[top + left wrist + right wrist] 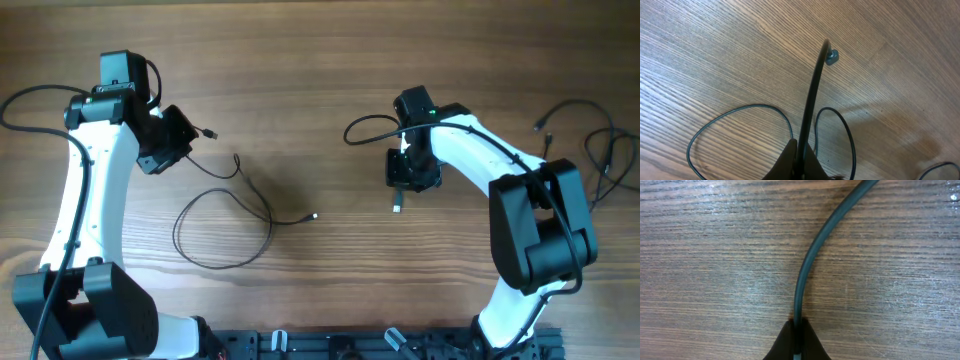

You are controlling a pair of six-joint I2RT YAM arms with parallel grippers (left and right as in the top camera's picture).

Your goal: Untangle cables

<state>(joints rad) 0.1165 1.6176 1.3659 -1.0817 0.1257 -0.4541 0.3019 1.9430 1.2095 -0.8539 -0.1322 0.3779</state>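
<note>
Left claw [798, 150], at ten o'clock, was clenched on a cable [812, 95]; a loop [222, 228] lay on the counter [320, 60] at eight o'clock. Right claw [798, 327], near centre, gripped a second cable [812, 250]. Spare cables [600, 160] lay at three o'clock.

Two robot arms are counted at the worktop [320, 60], a left arm [95, 190] and a right arm [525, 215]. Two single cables are made out, a looped cable [812, 95] and a second cable [801, 285]. A tangle [600, 160] is seen at the worktop's right edge, its strands too crowded to be counted. Three plug tips [315, 214] are counted on the two single cables.
</note>
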